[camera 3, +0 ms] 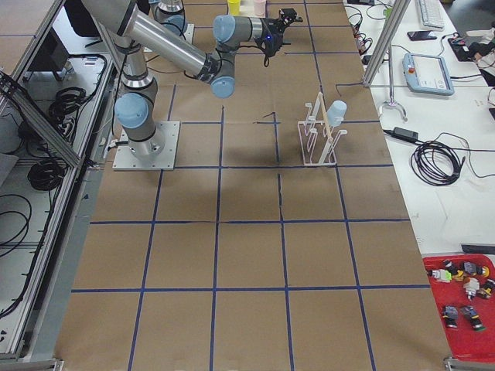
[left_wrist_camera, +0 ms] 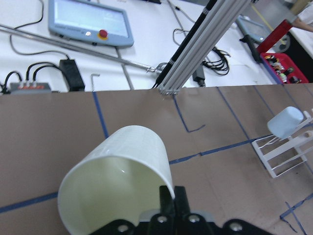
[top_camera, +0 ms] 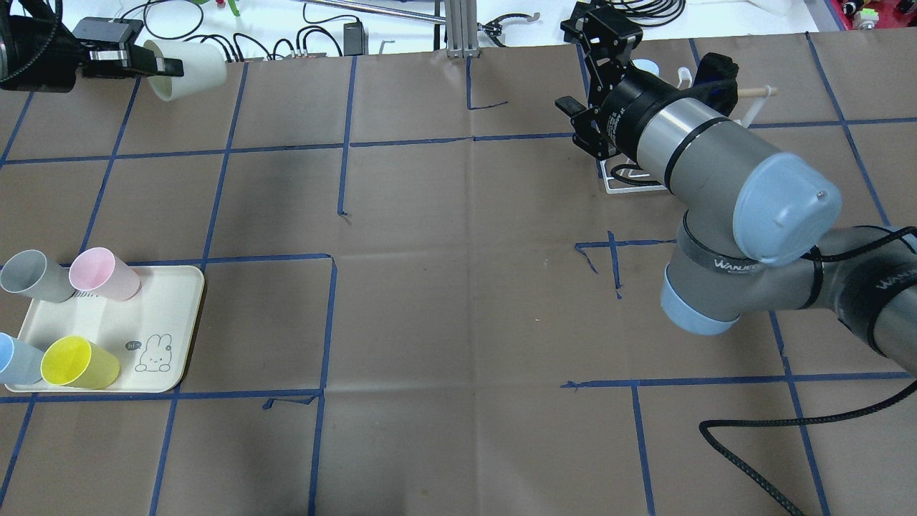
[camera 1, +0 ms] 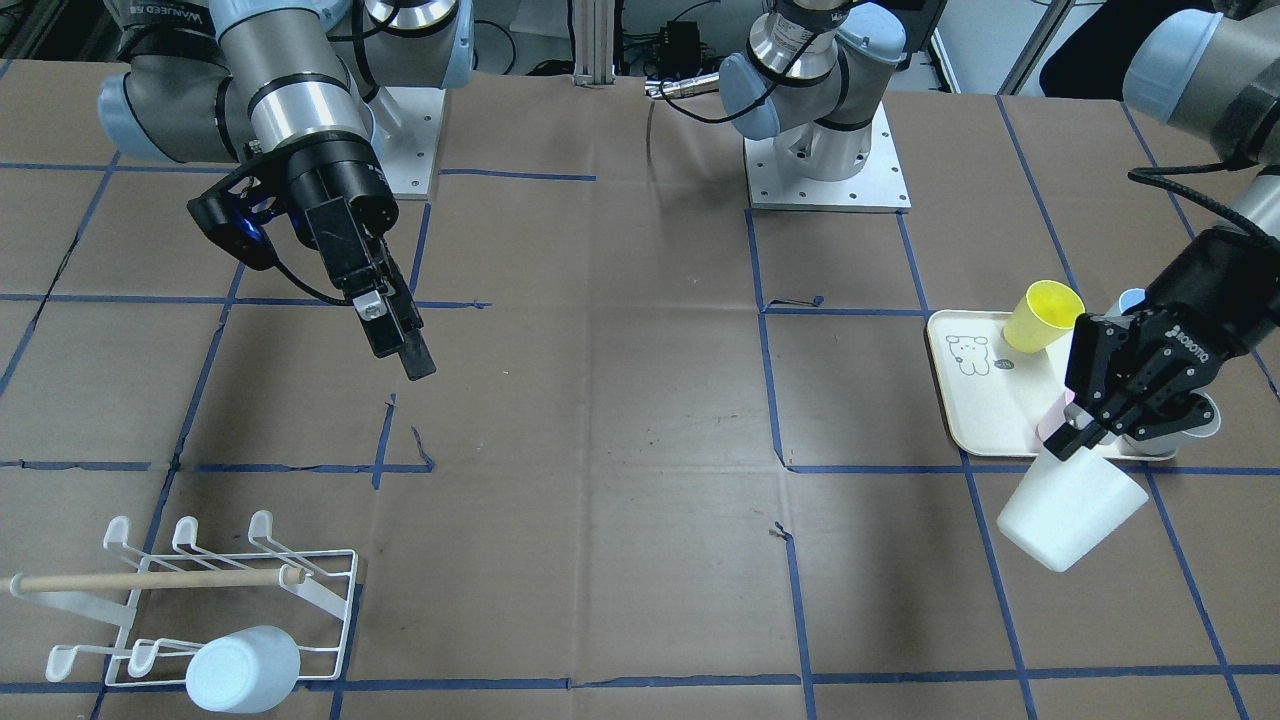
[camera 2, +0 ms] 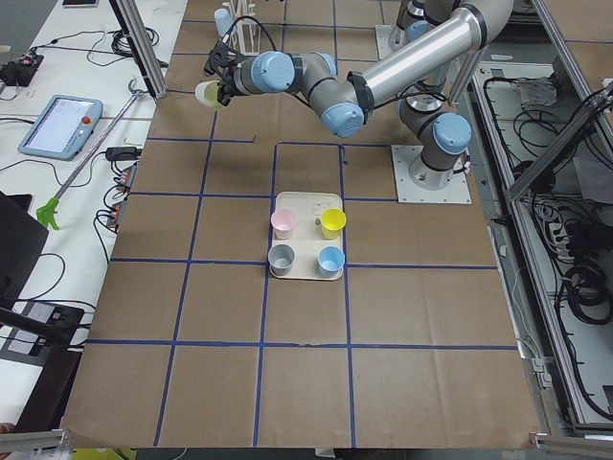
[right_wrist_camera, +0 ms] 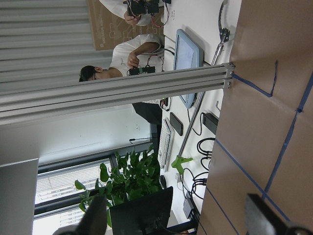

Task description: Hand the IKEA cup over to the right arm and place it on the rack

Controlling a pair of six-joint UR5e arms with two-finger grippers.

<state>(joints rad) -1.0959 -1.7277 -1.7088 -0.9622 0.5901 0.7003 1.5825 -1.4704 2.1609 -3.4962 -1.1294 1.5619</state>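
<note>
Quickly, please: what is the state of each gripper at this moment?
The left gripper is closed, holding the white cup by its rim.
The right gripper is open and holds nothing.

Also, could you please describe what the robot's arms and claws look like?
The right arm and left arm are silver with pale blue joint caps; the right claw and left claw are black, the left marked ROBOTIQ.
</note>
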